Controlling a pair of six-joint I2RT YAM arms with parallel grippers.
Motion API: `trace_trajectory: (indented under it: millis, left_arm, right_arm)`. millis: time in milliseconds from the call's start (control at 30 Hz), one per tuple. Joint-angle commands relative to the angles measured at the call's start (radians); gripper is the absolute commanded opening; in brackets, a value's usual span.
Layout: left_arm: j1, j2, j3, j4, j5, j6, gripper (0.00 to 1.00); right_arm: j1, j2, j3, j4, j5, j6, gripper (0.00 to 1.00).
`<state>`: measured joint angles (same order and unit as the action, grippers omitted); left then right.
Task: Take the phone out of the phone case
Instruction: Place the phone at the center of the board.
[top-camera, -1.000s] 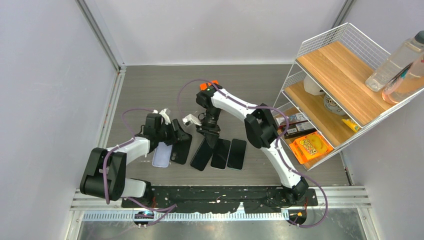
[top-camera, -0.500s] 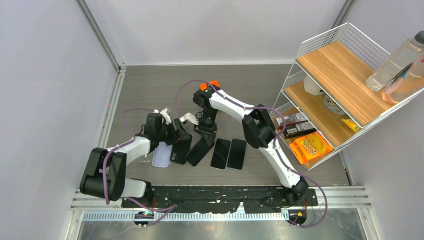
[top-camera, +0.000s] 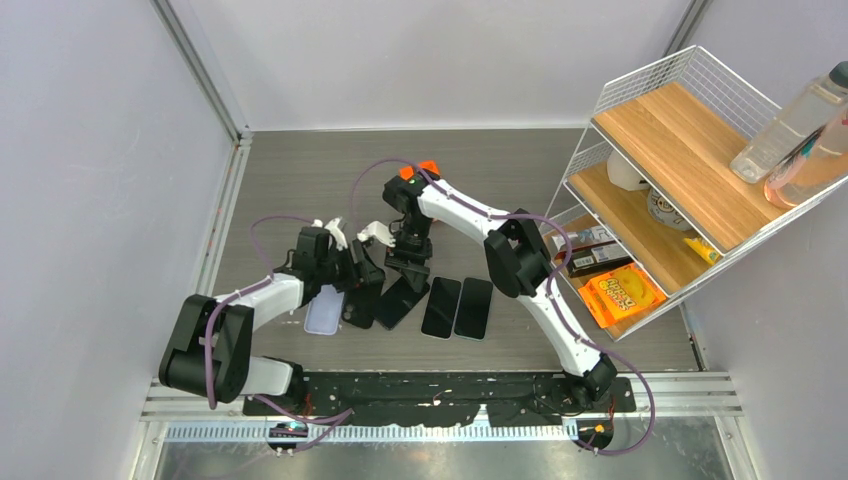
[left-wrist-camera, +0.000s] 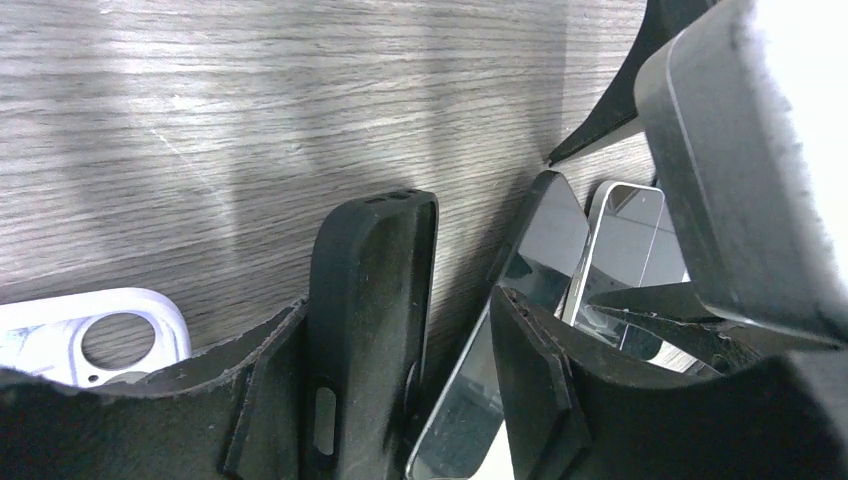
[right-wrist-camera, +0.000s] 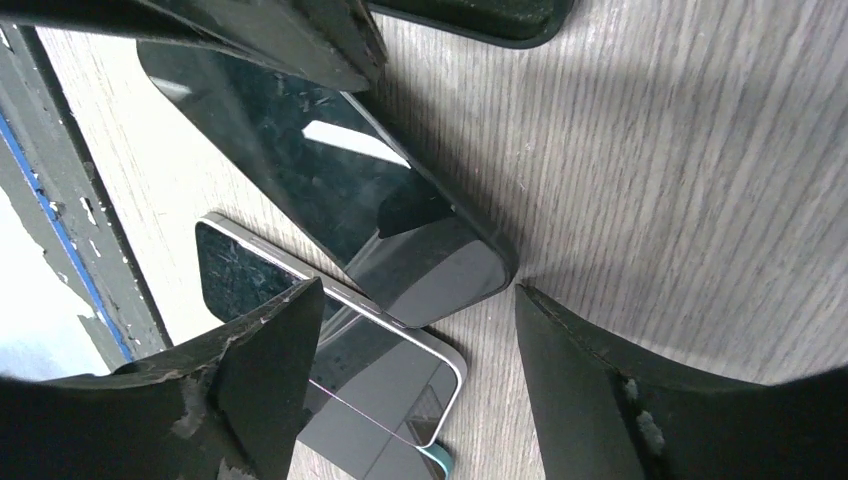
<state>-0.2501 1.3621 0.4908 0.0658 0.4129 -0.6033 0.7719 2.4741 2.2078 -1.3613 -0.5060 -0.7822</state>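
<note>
A black phone case stands on its edge between my left gripper's fingers, pressed against the left finger. In the top view the case sits under the left gripper. The bare phone lies tilted right beside the case, its glass edge leaning into the gap by the other finger. My right gripper hovers over the phone's far end. From the right wrist, the phone lies on the table between open fingers of the right gripper, with nothing gripped.
Two more phones lie side by side right of the task phone. A pale empty case lies left of the black one. A wire shelf unit with wooden boards, bottles and snack packs fills the right side.
The right gripper carried the phone leftward up against the case, then opened and let it go. The left gripper stayed open around the case in the same spot.
</note>
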Motion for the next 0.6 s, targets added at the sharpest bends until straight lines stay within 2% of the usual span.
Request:
trace_trajectory:
  millis: [0,67,267,567]
  left_arm:
    - [-0.027,0.019,-0.007,-0.108,-0.031,0.012,0.61]
    - [-0.036,0.016,-0.001,-0.11,-0.027,0.024,0.54]
    - [-0.051,-0.021,0.027,-0.139,-0.009,0.065,0.25]
    - [-0.084,-0.067,0.052,-0.187,-0.019,0.066,0.06]
  right_arm:
    - [0.003,-0.029,-0.011,0.077,0.058,-0.003,0.77]
    - [0.002,-0.047,-0.027,0.081,0.054,0.0,0.79]
    - [-0.008,-0.103,-0.065,0.089,0.053,0.015,0.81]
    - [-0.028,-0.151,-0.123,0.095,0.07,0.037,0.81]
